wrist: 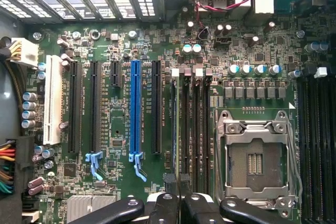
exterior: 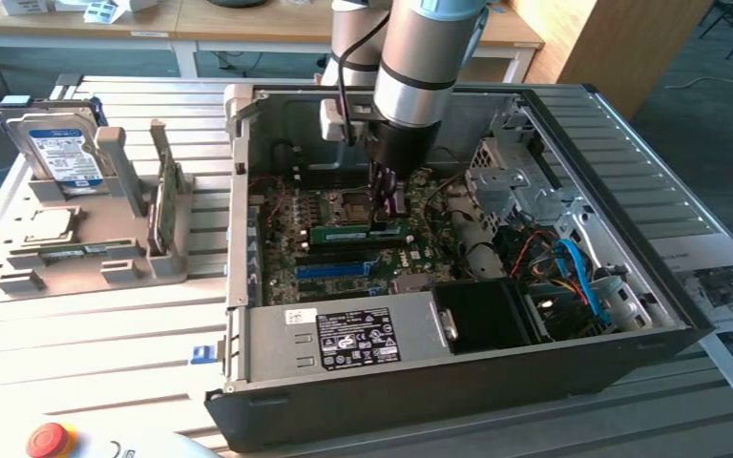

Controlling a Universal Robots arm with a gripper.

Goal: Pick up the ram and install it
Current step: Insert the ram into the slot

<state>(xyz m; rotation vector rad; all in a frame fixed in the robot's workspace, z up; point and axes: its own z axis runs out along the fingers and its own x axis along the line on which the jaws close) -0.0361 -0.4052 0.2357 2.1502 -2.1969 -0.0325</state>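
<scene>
The ram (exterior: 341, 232) is a thin green stick standing on edge along the memory slots of the motherboard (exterior: 328, 272) inside the open computer case (exterior: 469, 382). My gripper (exterior: 386, 212) reaches straight down into the case and is shut on the stick's upper edge. In the wrist view the ram (wrist: 175, 129) shows edge-on as a thin line beside the black slots. It runs away from my gripper (wrist: 178, 190), whose dark fingertips (wrist: 169, 203) pinch it from both sides. I cannot tell how deep it sits in the slot.
An empty CPU socket (wrist: 254, 156) lies beside the slots, and long expansion slots, one blue (wrist: 135, 114), lie on the other side. On the exterior view's left a grey holder (exterior: 87, 267) carries a hard drive (exterior: 61, 148) and an upright green card (exterior: 163, 205). Cables and a drive cage (exterior: 533, 191) crowd the case's right.
</scene>
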